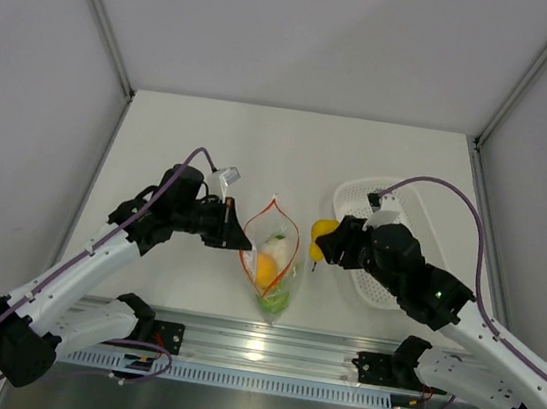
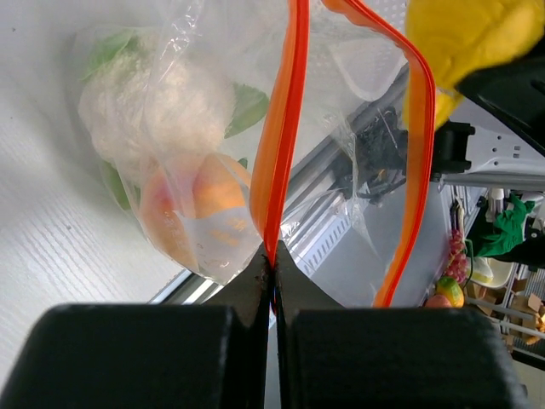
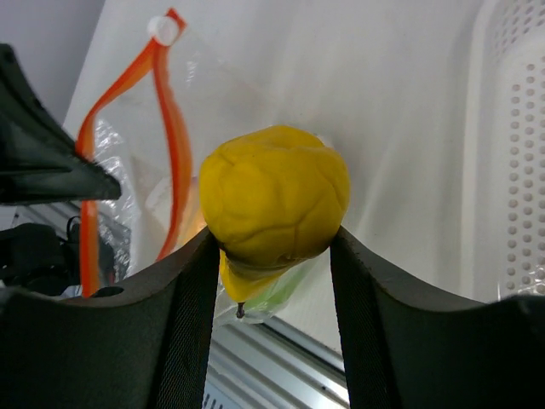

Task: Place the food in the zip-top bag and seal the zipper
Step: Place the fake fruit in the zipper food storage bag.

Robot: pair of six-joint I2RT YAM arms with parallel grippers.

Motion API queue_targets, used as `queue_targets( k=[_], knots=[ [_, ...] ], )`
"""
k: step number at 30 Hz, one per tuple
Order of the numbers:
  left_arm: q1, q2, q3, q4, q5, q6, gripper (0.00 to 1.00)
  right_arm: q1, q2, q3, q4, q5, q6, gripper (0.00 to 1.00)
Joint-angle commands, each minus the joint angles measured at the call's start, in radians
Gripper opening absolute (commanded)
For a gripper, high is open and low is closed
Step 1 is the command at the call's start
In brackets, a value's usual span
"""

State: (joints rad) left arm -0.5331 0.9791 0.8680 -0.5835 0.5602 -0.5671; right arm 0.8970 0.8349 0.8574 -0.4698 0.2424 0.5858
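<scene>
I fear the pear (image 3: pixel 274 192) clenched in my right gripper (image 3: pixel 272 247) snags the zipper (image 2: pixel 285 128), yanking it from my pinching left gripper (image 2: pixel 272 256).

The clear, crinkly bag (image 1: pixel 270 249) is found near the front edge of the desk (image 1: pixel 290 156). Its mouth is spread into an open loop, and the red-orange zipper (image 2: pixel 285 128) is unsealed. One zipper side is pinched by the left end effector (image 2: pixel 274 256). An orange fruit (image 2: pixel 200 204), a whitish piece (image 2: pixel 153 106) and a green piece (image 1: pixel 274 300) are seen inside. A yellow pear (image 3: pixel 274 194) is clamped in the right end effector (image 3: pixel 272 237), just beside the mouth.
</scene>
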Motion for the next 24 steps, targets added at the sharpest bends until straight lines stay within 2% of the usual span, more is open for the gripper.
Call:
queue_targets(
  k=[1, 6, 12, 16, 22, 24],
  knots=[
    [0.005, 0.003, -0.003, 0.059, 0.007, -0.008, 0.0, 0.051, -0.059, 0.058, -0.004, 0.003, 0.009, 0.09],
    [0.005, 0.013, -0.015, 0.105, 0.029, -0.034, 0.01, 0.143, -0.059, 0.107, 0.028, -0.009, -0.03, 0.09],
    [0.007, 0.035, 0.006, 0.117, 0.053, -0.042, 0.0, 0.307, 0.003, 0.202, 0.094, 0.093, -0.084, 0.09],
    [0.005, 0.029, 0.003, 0.122, 0.066, -0.042, 0.01, 0.33, 0.104, 0.273, 0.089, 0.121, -0.063, 0.09],
    [0.005, 0.009, -0.024, 0.171, 0.102, -0.071, 0.01, 0.339, 0.234, 0.327, 0.057, 0.195, 0.024, 0.17],
    [0.005, -0.016, -0.044, 0.189, 0.107, -0.091, 0.01, 0.342, 0.263, 0.336, 0.028, 0.234, 0.043, 0.24]
  ],
)
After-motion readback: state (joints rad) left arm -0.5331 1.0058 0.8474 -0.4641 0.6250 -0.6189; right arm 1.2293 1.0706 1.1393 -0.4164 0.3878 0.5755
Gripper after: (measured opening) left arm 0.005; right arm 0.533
